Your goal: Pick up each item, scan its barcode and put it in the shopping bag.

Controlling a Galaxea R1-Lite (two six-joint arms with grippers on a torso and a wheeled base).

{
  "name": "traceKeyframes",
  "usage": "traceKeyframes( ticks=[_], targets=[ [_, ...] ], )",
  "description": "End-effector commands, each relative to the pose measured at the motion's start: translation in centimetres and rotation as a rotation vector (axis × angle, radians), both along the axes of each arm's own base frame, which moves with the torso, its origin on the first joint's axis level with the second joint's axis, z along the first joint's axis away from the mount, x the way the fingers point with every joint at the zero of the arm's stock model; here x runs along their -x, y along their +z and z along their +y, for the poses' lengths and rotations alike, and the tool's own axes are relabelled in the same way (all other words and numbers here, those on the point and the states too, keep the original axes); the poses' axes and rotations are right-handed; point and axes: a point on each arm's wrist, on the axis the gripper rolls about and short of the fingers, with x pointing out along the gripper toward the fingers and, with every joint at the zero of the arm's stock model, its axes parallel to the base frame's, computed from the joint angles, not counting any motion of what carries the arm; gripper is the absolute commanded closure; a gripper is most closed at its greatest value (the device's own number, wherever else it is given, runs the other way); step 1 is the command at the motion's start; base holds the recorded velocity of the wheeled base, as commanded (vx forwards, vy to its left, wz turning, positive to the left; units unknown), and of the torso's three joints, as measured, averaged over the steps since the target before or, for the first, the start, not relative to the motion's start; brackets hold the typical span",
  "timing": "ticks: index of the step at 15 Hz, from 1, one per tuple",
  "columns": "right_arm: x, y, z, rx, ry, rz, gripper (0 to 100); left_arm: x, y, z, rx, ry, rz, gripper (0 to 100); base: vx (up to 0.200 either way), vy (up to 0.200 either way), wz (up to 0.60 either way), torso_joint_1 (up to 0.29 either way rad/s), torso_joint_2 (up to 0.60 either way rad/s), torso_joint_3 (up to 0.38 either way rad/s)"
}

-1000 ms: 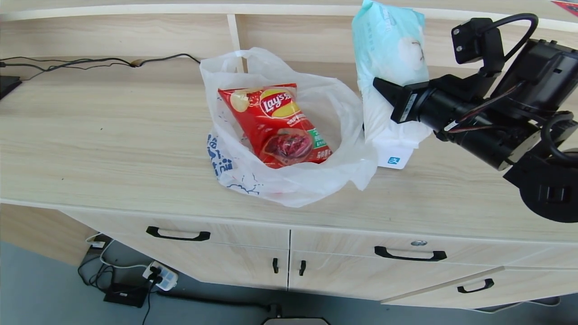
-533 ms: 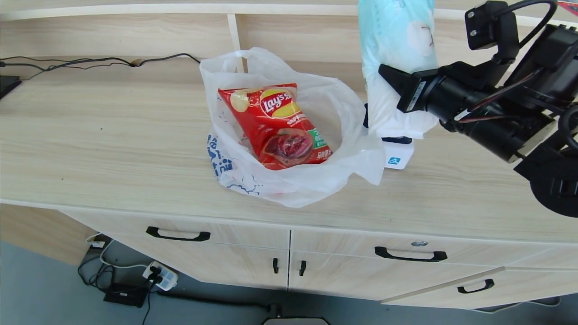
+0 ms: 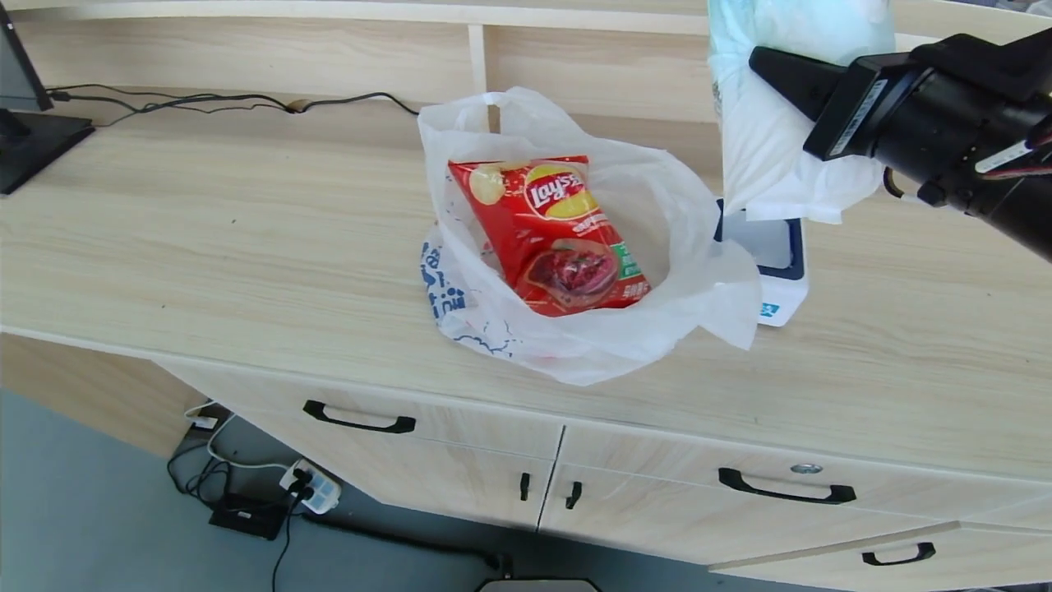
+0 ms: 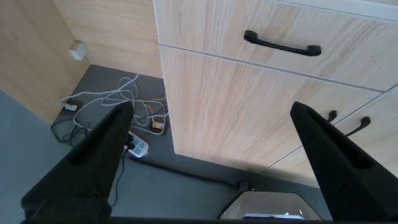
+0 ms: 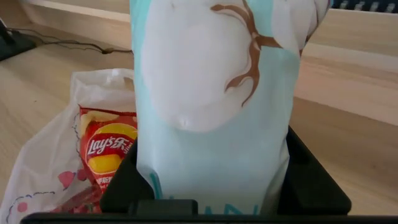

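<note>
Pale blue-and-white soft pack, printed with a cotton sprig, hangs clamped in the right gripper over the white scanner, just beside the shopping bag holding a red chip packet. The left gripper gapes wide before drawer fronts.

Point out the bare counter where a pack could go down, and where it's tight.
Widest free patch: the countertop between the monitor stand and the shopping bag, with cables along its back edge. A second lies on the robot's right of the scanner, toward the front edge. Crowded: the bag reaches the scanner, with the tissue pack hanging above it.
</note>
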Motion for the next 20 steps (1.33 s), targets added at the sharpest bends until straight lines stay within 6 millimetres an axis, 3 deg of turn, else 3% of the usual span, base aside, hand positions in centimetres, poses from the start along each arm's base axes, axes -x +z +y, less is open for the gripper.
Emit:
traceKeyframes(
  ticks=[1,6,7,9,13,15,18,20],
  targets=[
    [1.2,0.7,-0.7,-0.013,-0.004,-0.026,100,0.0,0.0,0.0,0.0,0.0,0.001,0,0.0,0.0,0.6,0.007,0.01,-0.002],
    [1.7,0.6,-1.5,-0.015,-0.021,-0.023,100,0.0,0.0,0.0,0.001,0.0,0.001,0,0.0,0.0,0.48,0.002,0.0,0.003],
    [1.7,-0.2,-1.5,-0.008,-0.019,0.004,100,0.0,0.0,0.0,0.0,0.0,0.003,0,0.0,0.0,0.0,0.0,0.0,0.0],
    [1.2,-3.4,-3.7,-0.001,-0.092,0.108,100,0.0,0.0,0.0,0.001,0.0,0.001,0,0.0,0.0,0.0,0.0,0.0,0.0],
    [2.4,-5.2,-4.7,0.021,-0.093,0.154,100,0.0,0.0,0.0,0.003,0.0,0.001,0,0.0,0.0,0.0,0.0,0.0,0.0],
    [2.5,-5.3,-4.6,0.028,-0.092,0.154,100,0.0,0.0,0.0,0.001,0.0,0.001,0,0.0,0.0,0.0,0.0,0.0,0.0],
    [3.0,-6.9,-1.7,0.094,-0.044,0.195,100,0.0,0.0,0.0,0.0,0.0,0.001,0,0.0,0.0,0.0,0.0,0.0,0.0],
    [2.3,-7.2,-1.2,0.1,-0.05,0.207,100,0.0,0.0,0.0,0.0,0.0,0.001,0,0.0,0.0,0.0,0.0,0.0,0.0]
  ],
)
